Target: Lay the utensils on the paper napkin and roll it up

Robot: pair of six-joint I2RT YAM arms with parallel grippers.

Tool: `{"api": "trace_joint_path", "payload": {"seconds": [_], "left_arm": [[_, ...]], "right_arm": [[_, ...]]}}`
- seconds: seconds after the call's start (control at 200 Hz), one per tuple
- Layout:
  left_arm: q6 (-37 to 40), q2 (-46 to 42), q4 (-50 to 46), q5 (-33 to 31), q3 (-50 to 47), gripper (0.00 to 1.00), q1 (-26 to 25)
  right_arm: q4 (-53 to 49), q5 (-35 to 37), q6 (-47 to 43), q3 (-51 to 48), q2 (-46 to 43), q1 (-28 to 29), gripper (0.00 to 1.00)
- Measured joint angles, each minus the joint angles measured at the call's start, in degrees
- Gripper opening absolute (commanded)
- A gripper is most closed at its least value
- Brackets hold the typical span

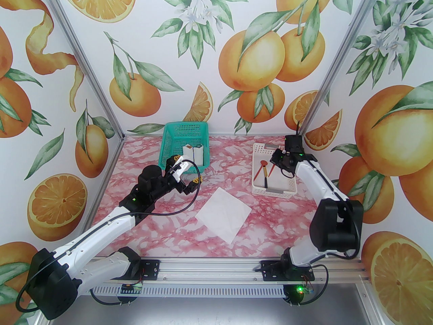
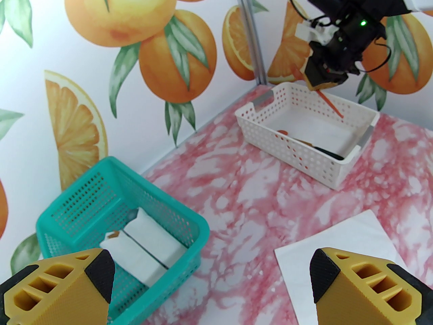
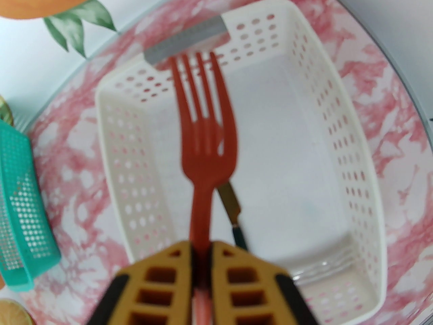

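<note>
My right gripper (image 3: 201, 249) is clamped narrow on the handle of the orange fork (image 3: 204, 147). The tines point away from the wrist, over the white basket (image 3: 358, 154). The knife (image 3: 231, 203) and the spoon (image 1: 262, 164) lie on the basket floor. My left gripper (image 2: 211, 269) stands wide, holding nothing, near the teal basket (image 2: 67, 212). The paper napkin (image 1: 224, 214) lies flat on the table (image 1: 162, 235) between both arms.

Papered on three sides with orange-print wallpaper (image 1: 216, 46): whole fruit, slices, green leaves, white blossom (plus a curling peel (image 1: 47, 59) at far left). Framed by silver aluminium posts (image 1: 109, 113) at the back corners. Floored with a pink-and-white marbled tabletop (image 1: 162, 229), edged in front by a slotted aluminium rail (image 1: 209, 269). Lit brightly and evenly.
</note>
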Motion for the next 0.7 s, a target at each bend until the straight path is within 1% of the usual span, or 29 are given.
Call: {"api": "trace_joint_path", "payload": {"seconds": [0.205, 0.33, 0.42, 0.7], "left_arm": [[0.0, 0.0, 0.0, 0.0, 0.0, 1.0, 0.0], [0.0, 0.0, 0.0, 0.0, 0.0, 1.0, 0.0], [0.0, 0.0, 0.0, 0.0, 0.0, 1.0, 0.0], [0.0, 0.0, 0.0, 0.0, 0.0, 1.0, 0.0]], "right_arm": [[-0.8, -2.9, -0.4, -3.8, -6.3, 0.3, 0.13], [-1.8, -3.4, -0.6, -5.7, -9.7, 1.9, 0.13], [-2.8, -3.8, -0.6, -7.0, -12.2, 4.1, 0.13], [-4.2, -4.3, 0.4, -9.9, -16.9, 14.4, 0.13]]}}
